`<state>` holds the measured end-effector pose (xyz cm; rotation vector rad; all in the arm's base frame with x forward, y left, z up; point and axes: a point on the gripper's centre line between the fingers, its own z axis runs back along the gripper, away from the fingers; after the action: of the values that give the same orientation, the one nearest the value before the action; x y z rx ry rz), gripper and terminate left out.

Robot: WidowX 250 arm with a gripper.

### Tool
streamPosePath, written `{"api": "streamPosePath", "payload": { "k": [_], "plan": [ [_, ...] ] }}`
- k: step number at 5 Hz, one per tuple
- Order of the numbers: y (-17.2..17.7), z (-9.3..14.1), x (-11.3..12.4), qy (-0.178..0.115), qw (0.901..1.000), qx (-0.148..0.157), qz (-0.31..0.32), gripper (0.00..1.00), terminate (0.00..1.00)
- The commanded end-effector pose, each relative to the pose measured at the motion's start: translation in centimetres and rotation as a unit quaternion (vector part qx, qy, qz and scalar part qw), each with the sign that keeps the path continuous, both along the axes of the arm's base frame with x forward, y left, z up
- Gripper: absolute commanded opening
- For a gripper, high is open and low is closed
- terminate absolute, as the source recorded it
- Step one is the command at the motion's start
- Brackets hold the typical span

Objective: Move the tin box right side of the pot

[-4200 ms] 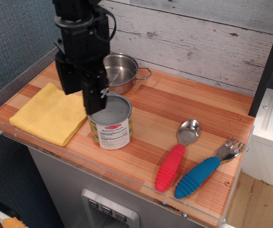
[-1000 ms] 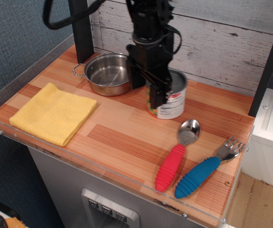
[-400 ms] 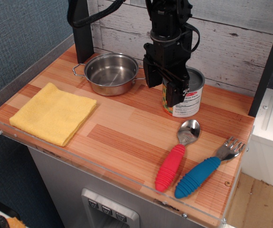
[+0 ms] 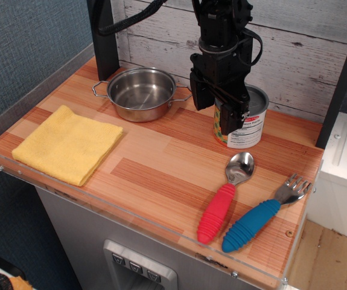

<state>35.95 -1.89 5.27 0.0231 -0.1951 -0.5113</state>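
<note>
The tin box [image 4: 249, 125], a small can with a grey lid and a yellow-green and white label, stands at the back of the wooden table, to the right of the pot. The pot [image 4: 140, 93] is a shallow shiny steel pot with two loop handles, at the back left. My black gripper [image 4: 220, 107] comes down from above and is against the can's left side, hiding part of its label. The can's base touches the table.
A folded yellow cloth [image 4: 67, 144] lies at the front left. A red-handled spoon [image 4: 224, 199] and a blue-handled fork [image 4: 261, 217] lie at the front right. A black post [image 4: 104, 36] stands behind the pot. A plank wall closes the back.
My gripper has pushed the can from the table's front, beside the cloth, up past the pot to its right side. In the last half second it shifted slightly further right.
</note>
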Motion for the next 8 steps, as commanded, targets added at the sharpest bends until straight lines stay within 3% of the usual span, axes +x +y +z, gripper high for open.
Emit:
{"api": "streamPosePath", "payload": {
  "k": [1,2,3,4,5,7,8],
  "plan": [
    [1.2,5.3,-0.6,-0.068,0.9971,0.004,0.032,1.0,0.0],
    [3.0,7.2,-3.0,-0.055,0.9958,0.006,0.073,1.0,0.0],
    [4.9,8.9,-5.3,-0.051,0.9879,0.025,0.144,1.0,0.0],
    [7.7,10.0,-6.5,-0.038,0.9767,0.027,0.21,1.0,0.0],
    [10.7,10.8,-7.3,-0.053,0.965,0.021,0.256,1.0,0.0],
    [15.5,10.0,-5.4,-0.088,0.9352,0.03,0.342,1.0,0.0],
    [15.5,10.0,-5.4,-0.088,0.9352,0.03,0.342,1.0,0.0]
  ]
}}
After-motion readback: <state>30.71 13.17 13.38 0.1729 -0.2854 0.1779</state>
